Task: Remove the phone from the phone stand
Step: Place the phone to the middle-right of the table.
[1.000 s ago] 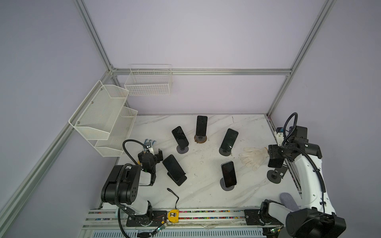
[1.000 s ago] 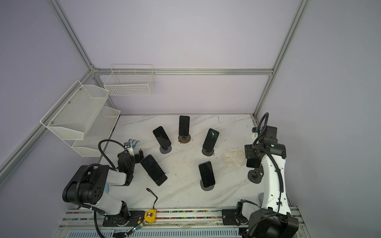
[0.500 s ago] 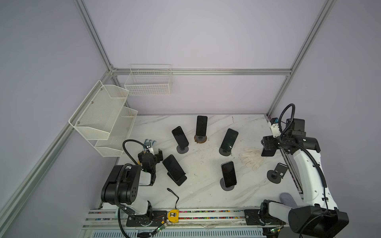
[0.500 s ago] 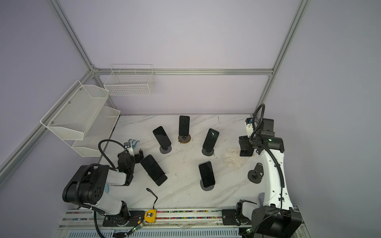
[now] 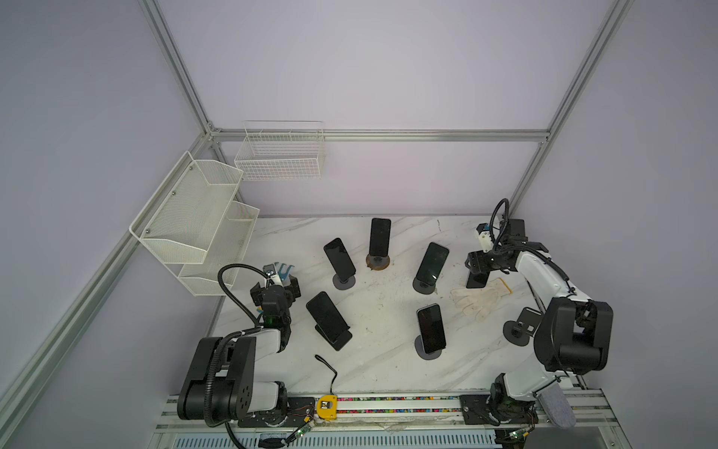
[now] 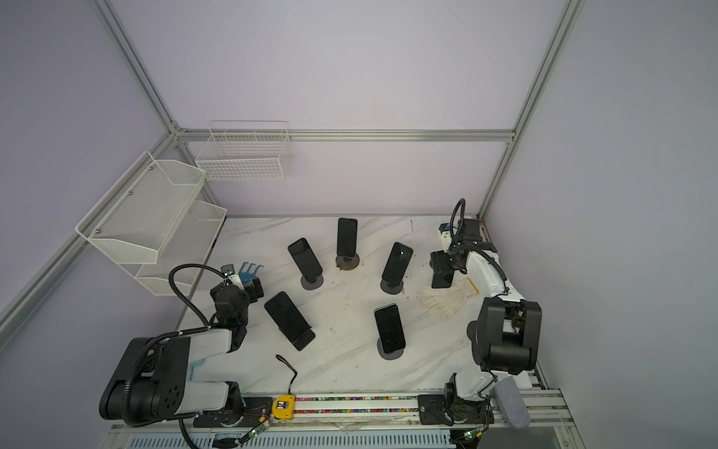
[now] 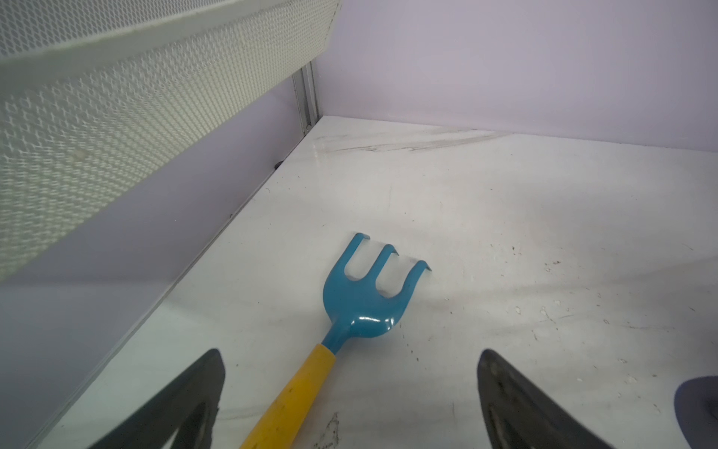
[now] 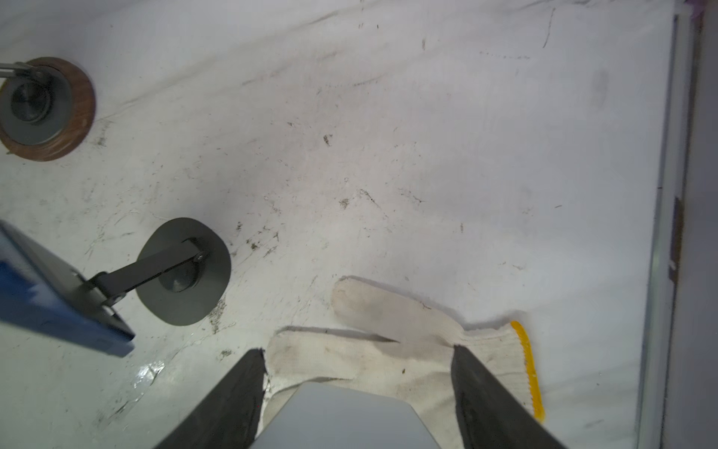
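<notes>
My right gripper (image 5: 477, 268) is shut on a black phone (image 5: 477, 278), holding it upright just above the table's back right, beside a white glove (image 5: 480, 299). In the right wrist view the phone's grey back (image 8: 342, 416) sits between my two dark fingers (image 8: 233, 400), above the glove (image 8: 388, 361). The phone stand (image 5: 518, 330) it came from stands bare near the right edge, partly behind my right arm. My left gripper (image 7: 351, 353) is open at the left side of the table, holding nothing.
Several other phones on stands fill the middle, such as those in both top views (image 5: 430, 328) (image 6: 289, 318). A blue rake with a yellow handle (image 7: 369, 295) lies between my left fingers. White mesh shelves (image 5: 194, 217) hang at the left. A yellow tape measure (image 5: 326, 406) lies at the front.
My right gripper has carried the phone away from the right-hand stand and toward the back, over the glove. The stand is left bare. The left arm has moved a little.
</notes>
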You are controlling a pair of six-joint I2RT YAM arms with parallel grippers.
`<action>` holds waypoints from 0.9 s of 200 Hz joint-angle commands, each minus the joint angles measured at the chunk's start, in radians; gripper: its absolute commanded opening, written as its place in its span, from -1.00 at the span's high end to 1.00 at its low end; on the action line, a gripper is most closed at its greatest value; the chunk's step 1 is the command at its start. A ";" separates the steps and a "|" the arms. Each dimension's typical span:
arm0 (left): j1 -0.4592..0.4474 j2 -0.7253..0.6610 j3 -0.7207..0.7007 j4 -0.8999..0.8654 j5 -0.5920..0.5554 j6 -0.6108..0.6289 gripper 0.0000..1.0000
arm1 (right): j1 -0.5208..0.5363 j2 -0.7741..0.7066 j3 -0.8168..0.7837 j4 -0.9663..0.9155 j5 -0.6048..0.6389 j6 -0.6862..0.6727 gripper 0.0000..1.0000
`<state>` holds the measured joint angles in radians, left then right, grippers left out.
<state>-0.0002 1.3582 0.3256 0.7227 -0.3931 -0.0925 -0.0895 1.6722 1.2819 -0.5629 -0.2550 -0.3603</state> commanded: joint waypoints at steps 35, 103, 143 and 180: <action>0.000 -0.061 0.263 -0.428 -0.162 -0.080 -0.99 | 0.003 0.206 0.215 0.068 -0.028 -0.029 -0.37; 0.000 -0.300 0.392 -0.882 -0.299 -0.476 -0.99 | 0.011 0.351 0.309 0.094 0.042 -0.039 -0.37; 0.005 -0.446 0.407 -0.942 -0.113 -0.459 -0.99 | 0.021 0.417 0.338 0.105 0.057 -0.026 -0.37; 0.007 -0.526 0.492 -1.043 0.062 -0.349 -0.99 | 0.032 0.459 0.327 0.167 0.078 0.001 -0.36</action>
<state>-0.0002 0.8791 0.6754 -0.2565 -0.4778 -0.5011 -0.0711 2.0846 1.6108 -0.4290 -0.2165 -0.3626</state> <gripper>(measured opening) 0.996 0.729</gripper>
